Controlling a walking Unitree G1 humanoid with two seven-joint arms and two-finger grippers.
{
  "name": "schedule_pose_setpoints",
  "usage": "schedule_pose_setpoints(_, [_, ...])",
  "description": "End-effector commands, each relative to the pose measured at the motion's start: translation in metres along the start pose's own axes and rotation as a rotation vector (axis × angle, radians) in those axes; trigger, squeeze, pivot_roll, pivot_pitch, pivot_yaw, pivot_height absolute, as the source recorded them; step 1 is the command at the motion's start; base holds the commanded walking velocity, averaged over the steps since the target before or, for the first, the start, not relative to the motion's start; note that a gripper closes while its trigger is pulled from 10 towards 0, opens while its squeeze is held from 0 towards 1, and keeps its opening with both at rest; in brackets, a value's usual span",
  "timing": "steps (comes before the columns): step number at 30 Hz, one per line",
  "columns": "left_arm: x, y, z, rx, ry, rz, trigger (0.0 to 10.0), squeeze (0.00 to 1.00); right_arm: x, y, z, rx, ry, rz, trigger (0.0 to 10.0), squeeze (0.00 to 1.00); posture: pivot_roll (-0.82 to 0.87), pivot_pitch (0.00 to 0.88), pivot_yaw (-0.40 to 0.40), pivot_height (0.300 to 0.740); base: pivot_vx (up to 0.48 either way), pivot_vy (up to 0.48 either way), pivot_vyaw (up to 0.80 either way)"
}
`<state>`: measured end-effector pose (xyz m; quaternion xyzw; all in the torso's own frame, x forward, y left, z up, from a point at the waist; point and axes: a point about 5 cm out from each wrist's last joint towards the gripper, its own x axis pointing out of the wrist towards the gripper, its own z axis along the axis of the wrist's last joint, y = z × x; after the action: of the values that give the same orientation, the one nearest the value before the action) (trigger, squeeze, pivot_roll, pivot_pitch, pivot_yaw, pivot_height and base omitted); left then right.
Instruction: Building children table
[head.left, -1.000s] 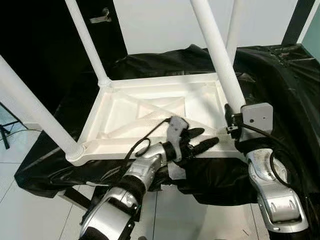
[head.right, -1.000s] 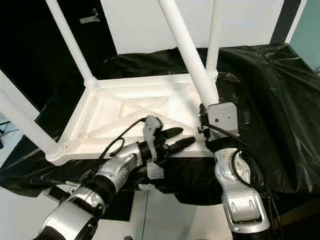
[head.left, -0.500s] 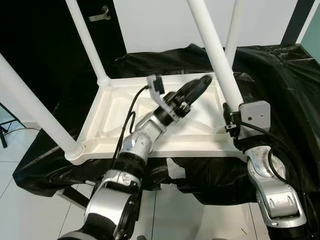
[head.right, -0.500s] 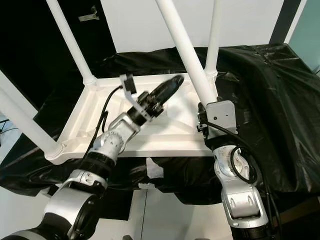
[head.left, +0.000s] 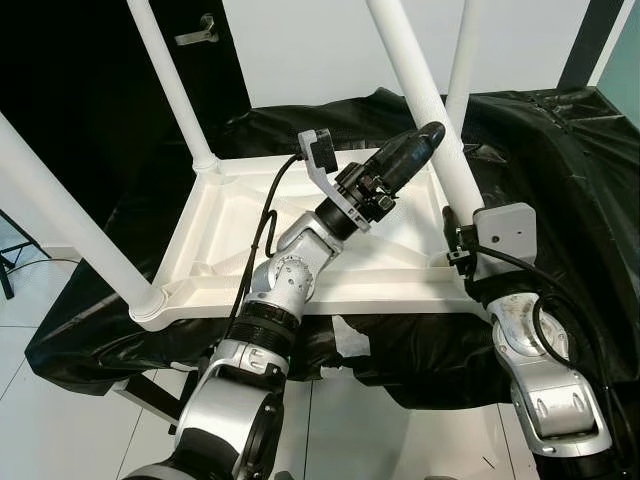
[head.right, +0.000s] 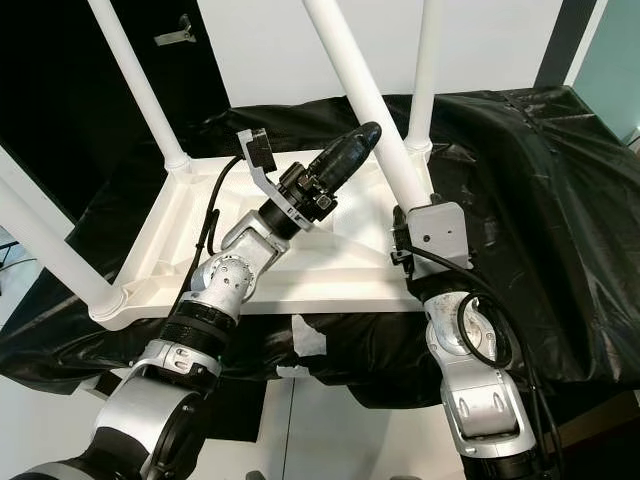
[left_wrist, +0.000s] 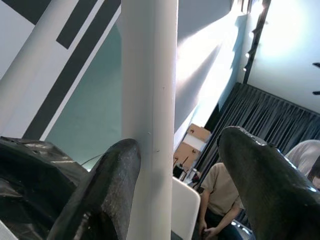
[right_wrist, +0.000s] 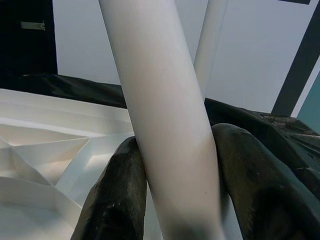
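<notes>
This looks like an office or a lab room, not a home. At the top of the frame there is a plain white wall (head.left: 320, 50), and in the upper left a dark door with a metal handle (head.left: 205, 30). The floor (head.left: 40, 400) in the lower left has pale tiles. The counter is covered with black plastic sheeting (head.left: 560, 150). In the left wrist view, grey curtains (left_wrist: 270, 120) hang behind a seated person (left_wrist: 220, 200).

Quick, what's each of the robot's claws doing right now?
Left gripper: open, one finger against the near right table leg, not clamped.
Right gripper: shut on that same leg, lower down.
</notes>
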<state>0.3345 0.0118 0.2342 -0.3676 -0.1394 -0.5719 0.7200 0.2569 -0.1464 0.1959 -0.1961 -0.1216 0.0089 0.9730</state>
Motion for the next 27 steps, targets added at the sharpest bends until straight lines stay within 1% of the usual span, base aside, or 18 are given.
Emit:
schedule_pose_setpoints(1, [0.009,-0.012,0.003,0.024,0.025,-0.184,10.0,0.0,-0.002,0.012,-0.006,0.003,0.032,0.075,10.0,0.0,-0.24,0.0,0.101,0.74,0.0,0.0,0.0])
schedule_pose_setpoints(2, [0.011,-0.01,0.001,0.042,0.048,-0.168,10.0,0.0,-0.001,0.012,-0.004,-0.015,0.02,0.084,10.0,0.0,-0.24,0.0,0.101,0.74,0.0,0.0,0.0])
schedule_pose_setpoints(3, [0.011,-0.01,0.001,0.042,0.048,-0.168,10.0,0.0,-0.001,0.012,-0.004,-0.015,0.02,0.084,10.0,0.0,-0.24,0.0,0.101,0.74,0.0,0.0,0.0])
schedule_pose_setpoints(5, [0.012,-0.003,-0.007,0.083,0.105,-0.093,10.0,0.0,0.0,0.012,-0.001,-0.039,0.0,0.086,10.0,0.0,-0.24,0.0,0.102,0.74,0.0,0.0,0.0])
schedule_pose_setpoints(6, [0.012,-0.003,-0.007,0.083,0.105,-0.093,10.0,0.0,0.0,0.012,-0.001,-0.039,0.0,0.086,10.0,0.0,-0.24,0.0,0.102,0.74,0.0,0.0,0.0])
schedule_pose_setpoints(8, [0.013,0.002,-0.014,0.112,0.157,-0.02,10.0,0.0,-0.001,0.013,0.0,-0.066,-0.011,0.093,10.0,0.0,-0.24,0.0,0.102,0.74,0.0,0.0,0.0])
schedule_pose_setpoints(9, [0.013,0.002,-0.014,0.112,0.157,-0.02,10.0,0.0,-0.001,0.013,0.0,-0.066,-0.011,0.093,10.0,0.0,-0.24,0.0,0.102,0.74,0.0,0.0,0.0])
schedule_pose_setpoints(11, [0.012,0.006,-0.019,0.123,0.196,0.03,10.0,0.0,-0.002,0.014,0.001,-0.084,-0.02,0.099,10.0,0.0,-0.25,0.0,0.104,0.74,0.0,0.0,0.0])
schedule_pose_setpoints(12, [0.012,0.006,-0.019,0.123,0.196,0.03,10.0,0.0,-0.002,0.014,0.001,-0.084,-0.02,0.099,10.0,0.0,-0.25,0.0,0.104,0.74,0.0,0.0,0.0])
schedule_pose_setpoints(14, [0.012,0.009,-0.023,0.13,0.229,0.067,10.0,0.0,-0.003,0.015,0.001,-0.098,-0.024,0.1,10.0,0.0,-0.25,0.0,0.106,0.74,0.0,0.0,0.0])
schedule_pose_setpoints(17, [0.013,0.011,-0.025,0.13,0.245,0.087,10.0,0.0,-0.003,0.015,0.001,-0.106,-0.025,0.099,10.0,0.0,-0.25,0.0,0.107,0.74,0.0,0.0,0.0])
schedule_pose_setpoints(22, [0.014,0.013,-0.025,0.125,0.244,0.095,10.0,0.0,-0.003,0.015,0.0,-0.111,-0.022,0.098,10.0,0.0,-0.25,0.0,0.106,0.74,0.0,0.0,0.0])
schedule_pose_setpoints(26, [0.016,0.013,-0.023,0.112,0.227,0.098,10.0,0.0,-0.004,0.015,-0.003,-0.117,-0.014,0.099,10.0,0.0,-0.25,0.0,0.104,0.74,0.0,0.0,0.0])
schedule_pose_setpoints(27, [0.018,0.012,-0.018,0.098,0.195,0.096,10.0,0.0,-0.006,0.015,-0.006,-0.106,0.004,0.098,10.0,0.0,-0.25,0.0,0.104,0.74,0.0,0.0,0.0])
